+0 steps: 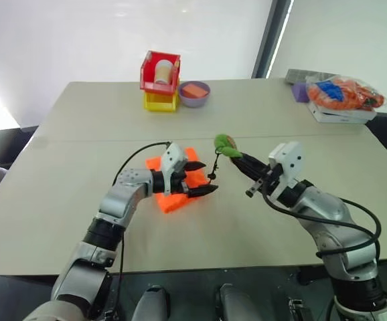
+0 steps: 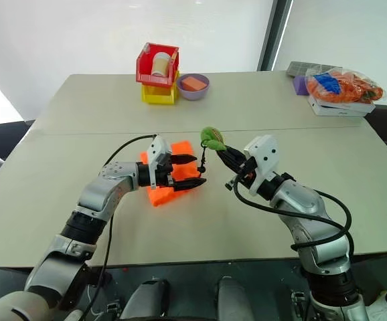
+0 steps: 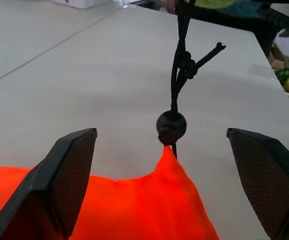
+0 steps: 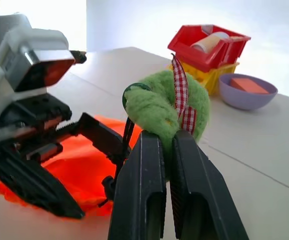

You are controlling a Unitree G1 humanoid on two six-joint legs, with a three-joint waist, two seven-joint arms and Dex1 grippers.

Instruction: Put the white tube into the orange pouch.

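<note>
Neon-orange fabric, the flat drawstring orange pouch (image 1: 173, 184), is seen lying on the beige table (image 1: 80, 127) just left of centre. Over it the left gripper (image 1: 204, 180) is held with its fingers spread wide, the pouch's corner between them. At three o'clock from the pouch, the fuzzy green tag (image 4: 164, 107) on the thin black cord (image 3: 177, 65) is pinched by the right gripper (image 4: 167, 145), the cord drawn taut. The white tube cannot be made out.
</note>
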